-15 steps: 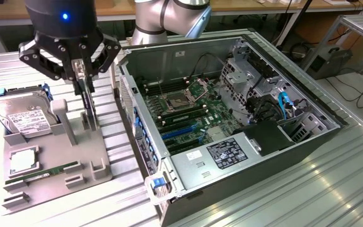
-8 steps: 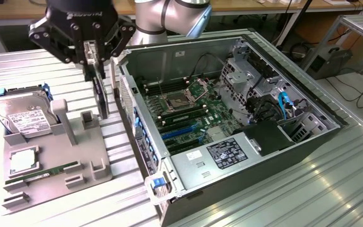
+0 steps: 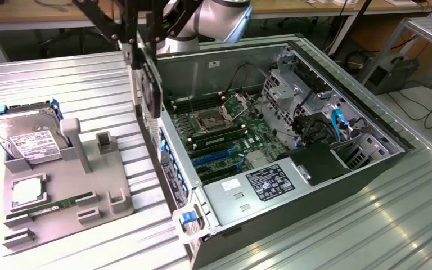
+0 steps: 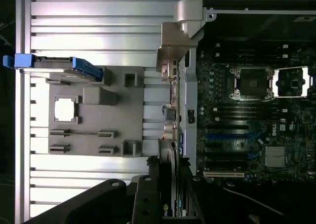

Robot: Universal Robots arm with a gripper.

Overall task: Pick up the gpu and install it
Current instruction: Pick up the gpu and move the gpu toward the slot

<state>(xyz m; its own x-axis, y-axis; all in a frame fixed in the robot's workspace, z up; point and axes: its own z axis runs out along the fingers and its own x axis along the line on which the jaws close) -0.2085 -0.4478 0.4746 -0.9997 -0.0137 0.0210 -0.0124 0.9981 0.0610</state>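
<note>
Black gpu (image 3: 152,90), clamped edge-on in the gripper (image 3: 141,50), hangs over the nine-o'clock wall of the case (image 3: 291,225), open air around. Tray (image 3: 73,180) at nine o'clock holds hard drive (image 3: 25,138), RAM stick (image 3: 51,205).

End effector (image 4: 168,192) clamps the gpu (image 4: 167,162) (edge-on) beside the open case (image 4: 189,98).

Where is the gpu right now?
The gpu hangs in the gripper above the case wall nearest the tray, toward the exterior view's left.

gpu (image 3: 151,84) (image 4: 168,160) — black, slim, edge-on, upright, aloft beside open case (image 3: 201,73) (image 4: 190,86) wall
</note>
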